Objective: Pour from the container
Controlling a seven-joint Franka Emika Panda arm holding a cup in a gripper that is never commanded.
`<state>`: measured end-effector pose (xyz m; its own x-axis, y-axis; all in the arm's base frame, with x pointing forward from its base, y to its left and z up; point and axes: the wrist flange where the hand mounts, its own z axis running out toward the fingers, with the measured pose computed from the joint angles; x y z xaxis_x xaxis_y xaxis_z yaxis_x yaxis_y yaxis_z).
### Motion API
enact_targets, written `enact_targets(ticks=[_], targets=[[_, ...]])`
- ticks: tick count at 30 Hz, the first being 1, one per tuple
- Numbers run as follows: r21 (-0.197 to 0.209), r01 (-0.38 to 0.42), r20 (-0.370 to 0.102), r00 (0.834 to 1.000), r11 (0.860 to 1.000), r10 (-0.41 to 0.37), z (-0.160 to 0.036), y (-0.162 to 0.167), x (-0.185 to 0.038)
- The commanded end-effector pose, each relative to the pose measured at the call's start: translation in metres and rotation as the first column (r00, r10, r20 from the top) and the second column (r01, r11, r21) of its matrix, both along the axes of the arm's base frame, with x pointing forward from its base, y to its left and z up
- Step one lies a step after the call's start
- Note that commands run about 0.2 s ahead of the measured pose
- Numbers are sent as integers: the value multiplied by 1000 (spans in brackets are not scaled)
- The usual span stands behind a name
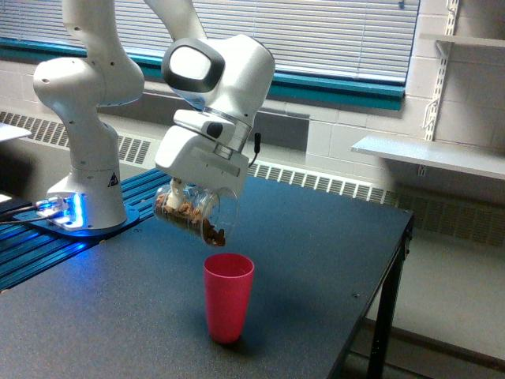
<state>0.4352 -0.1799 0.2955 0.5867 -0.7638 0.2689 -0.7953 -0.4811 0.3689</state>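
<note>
In the exterior view my gripper (188,197) is shut on the container (196,213), a small clear cup lying tilted with its mouth down toward the view's right. Brown granular bits sit along its lower side and at its lip. A pink cup (228,296) stands upright on the dark table (316,253), just below and to the right of the container's mouth. The container hangs a little above the pink cup's rim without touching it. My fingers are mostly hidden behind the white hand.
The arm's white base (85,189) stands on a blue lit rail at the view's left. The table's right edge (398,245) drops off to the floor. A wall shelf (430,154) and a radiator (316,181) lie behind the table.
</note>
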Motion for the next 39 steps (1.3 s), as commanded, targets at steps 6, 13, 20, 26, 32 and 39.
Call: enact_targets(ticks=[6,13,20,26,32,39], targets=[[-28,6,-21,1000,1000,-6,2,0,7],[-35,0,-37,999,999,-2,2,-2,10],[-36,3,-48,999,999,-5,-1,-1,13],[-43,-7,-68,998,999,4,-1,-2,14],[-44,-7,-85,996,999,4,-2,-1,14],[-54,-10,-97,995,998,5,-3,-3,16]])
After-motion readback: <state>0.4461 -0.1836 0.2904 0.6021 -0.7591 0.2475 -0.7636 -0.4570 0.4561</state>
